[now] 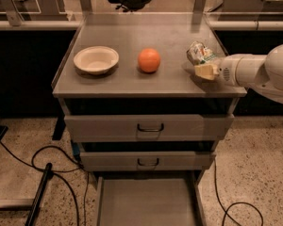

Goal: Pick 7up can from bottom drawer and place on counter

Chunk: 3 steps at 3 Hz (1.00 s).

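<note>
On the surface, 1 white bowl sits at 9 o'clock, with 1 orange near the centre. At 3 o'clock the 7up can tilts between the jaws of the gripper, which clasp it. At 6 o'clock, below, the bottom drawer stands open.

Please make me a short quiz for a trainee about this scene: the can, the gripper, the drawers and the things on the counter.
1. True or false: the 7up can lies in the open bottom drawer.
2. What sits on the counter between the white bowl and the gripper? A) an orange B) a cup C) a bottle
3. Fill in: in the camera view, the gripper is at the counter's ____ side.

Key: 1 false, the gripper holds the can at the counter. 2 A. 3 right.
</note>
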### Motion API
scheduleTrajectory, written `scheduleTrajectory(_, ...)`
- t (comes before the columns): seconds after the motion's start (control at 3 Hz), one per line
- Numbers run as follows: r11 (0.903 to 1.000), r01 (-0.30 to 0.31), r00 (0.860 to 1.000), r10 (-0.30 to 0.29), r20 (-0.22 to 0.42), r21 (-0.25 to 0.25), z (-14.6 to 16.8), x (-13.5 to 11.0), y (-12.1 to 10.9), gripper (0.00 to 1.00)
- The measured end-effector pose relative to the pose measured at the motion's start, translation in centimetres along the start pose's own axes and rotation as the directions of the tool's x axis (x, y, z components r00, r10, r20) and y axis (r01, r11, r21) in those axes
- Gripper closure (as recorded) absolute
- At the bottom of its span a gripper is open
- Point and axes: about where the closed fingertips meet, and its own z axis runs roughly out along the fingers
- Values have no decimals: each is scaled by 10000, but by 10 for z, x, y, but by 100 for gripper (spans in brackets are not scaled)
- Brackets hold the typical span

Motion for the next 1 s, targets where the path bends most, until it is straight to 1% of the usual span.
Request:
scheduleTrajectory(0.33,9986,40,9960,-87,-886,-531,9,5,-3,100)
scheduleTrajectory(0.67,9956,158,9886,-293,-1475,-920,15,8,-5,100)
scheduleTrajectory(1.0,9921,229,9828,-449,-1792,-1231,21,12,-2,100)
